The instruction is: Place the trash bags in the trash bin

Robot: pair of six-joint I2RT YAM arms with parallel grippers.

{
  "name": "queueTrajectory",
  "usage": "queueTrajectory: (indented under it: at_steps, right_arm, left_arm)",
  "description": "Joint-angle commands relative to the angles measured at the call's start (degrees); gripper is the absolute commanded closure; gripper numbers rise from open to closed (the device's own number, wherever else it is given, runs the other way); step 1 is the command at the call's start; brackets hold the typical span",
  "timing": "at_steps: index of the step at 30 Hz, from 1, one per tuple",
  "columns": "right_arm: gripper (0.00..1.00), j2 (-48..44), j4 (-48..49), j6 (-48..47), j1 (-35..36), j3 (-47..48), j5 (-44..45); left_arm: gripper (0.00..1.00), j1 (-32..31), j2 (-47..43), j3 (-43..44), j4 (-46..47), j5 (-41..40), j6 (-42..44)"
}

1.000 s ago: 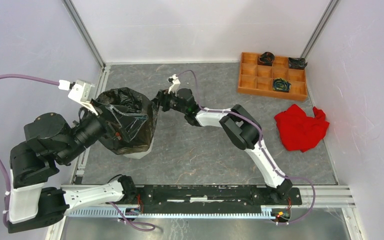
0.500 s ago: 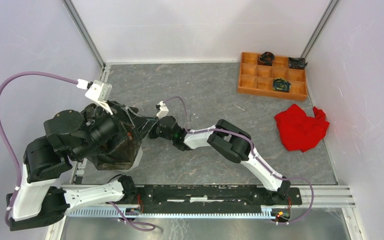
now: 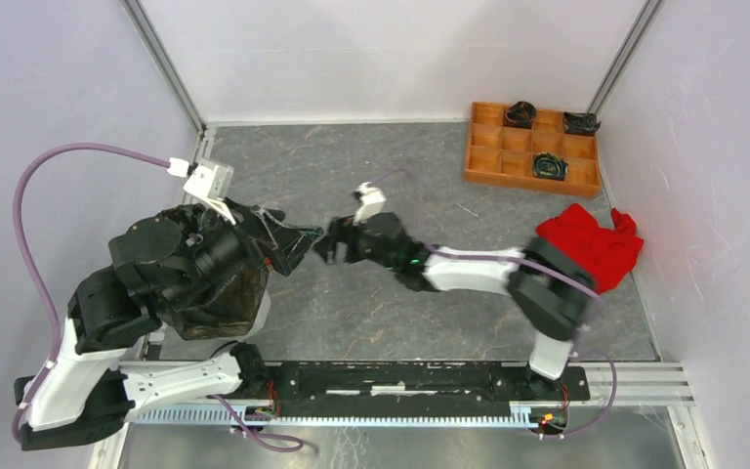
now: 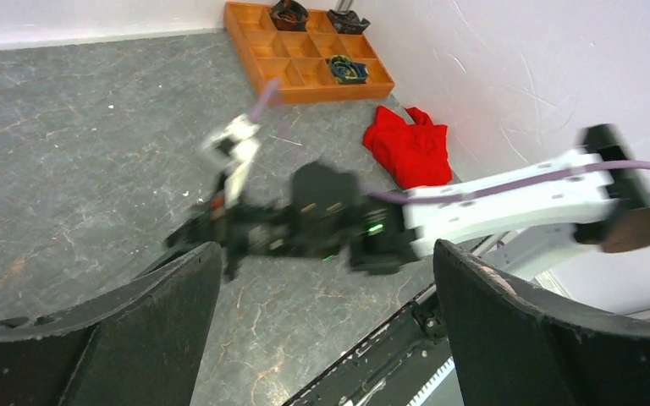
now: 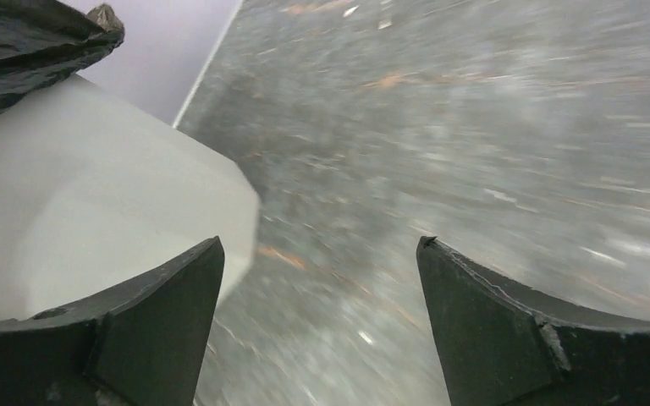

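Top view: left gripper (image 3: 283,242) hangs over the white bin (image 3: 265,311), jaws apart, nothing visible in them. Trash bag (image 3: 217,305) is draped over the bin's top and down its sides, under and behind that gripper's wrist. Only a sliver of white shows below the film. Can't tell how much film is actually inside (arm blocks the mouth). Right gripper (image 3: 330,244) sits just ahead of the left one's tips, near the bag, no contact evident.

Left wrist: both fingers spread wide, gap empty. Dead ahead is the right gripper, blurred. Beyond it are the red cloth (image 4: 410,148) and orange tray (image 4: 305,59). No bag or bin in this view.

Right wrist: fingers apart, only bare grey floor between them. The bin wall is just up-left of the left finger, with the bag edge folded over the rim above that. The fingers touch neither.

Handling, my read: the film is thin, light, floppy and slick. A flat single layer will likely slip from the pads or tear. Pinch a bunched fold at the hem near the rim, then push the slack down into the mouth. The bin looks like light plastic and will probably skate or tip if tugged sideways, so brace it with the other arm.
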Motion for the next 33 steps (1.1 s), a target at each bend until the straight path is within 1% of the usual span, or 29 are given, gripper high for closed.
queueTrajectory:
  at_steps: [1, 2, 3, 6, 9, 11, 13, 17, 18, 21, 24, 27, 33]
  right_arm:
    - [0.04, -23.6, -10.8, -17.1, -3.7, -14.1, 6.4]
    - [0.02, -29.2, -14.1, -20.7, -3.8, -17.4, 7.9]
    - [0.02, -34.4, -17.5, -23.4, -3.7, -20.1, 8.5]
    - [0.02, -47.0, -28.3, -29.1, -3.7, -23.1, 8.5]
    - [0.02, -59.2, -38.7, -33.1, -3.7, -23.3, 7.1]
    - [0.02, -65.5, -43.5, -35.7, -3.7, -21.9, 6.3]
    - [0.02, -69.7, -48.8, -37.3, -3.7, -18.7, 7.0]
    - [0.02, -73.1, -58.0, -39.4, -3.7, -8.1, 11.4]
    - [0.02, -73.5, -58.8, -39.9, -3.7, -5.9, 12.7]
    - [0.02, -74.4, -60.0, -41.7, -3.7, 1.9, 20.2]
    - [0.02, -75.0, -59.0, -42.9, -3.7, 5.8, 22.6]
    - [0.02, -76.1, -57.5, -44.5, -3.6, 7.1, 24.0]
    - [0.02, -78.4, -53.0, -45.1, -3.7, 4.7, 25.1]
  left_arm:
    - [0.00, 0.1, -2.9, -4.5, 10.2, -2.9, -3.0]
    - [0.00, 0.1, -3.7, -5.9, 11.5, -3.9, -3.3]
    - [0.00, 0.1, -4.4, -7.1, 12.9, -5.1, -3.6]
    - [0.00, 0.1, -7.3, -11.0, 16.2, -8.6, -2.9]
    - [0.00, 0.1, -9.7, -13.7, 17.8, -12.6, -2.4]
    - [0.00, 0.1, -10.3, -14.4, 18.4, -13.5, -1.9]
    - [0.00, 0.1, -10.2, -14.1, 18.8, -14.0, -1.4]
    - [0.00, 0.1, -9.0, -12.0, 18.6, -15.4, -0.3]
    - [0.00, 0.1, -8.6, -11.4, 18.4, -15.7, -0.1]
    - [0.00, 0.1, -7.6, -9.0, 17.0, -16.7, 0.4]
    - [0.00, 0.1, -7.0, -6.6, 15.3, -17.2, 0.4]
    - [0.00, 0.1, -7.2, -5.4, 14.1, -17.7, 0.1]
    - [0.00, 0.1, -7.6, -5.4, 13.8, -18.5, -0.4]
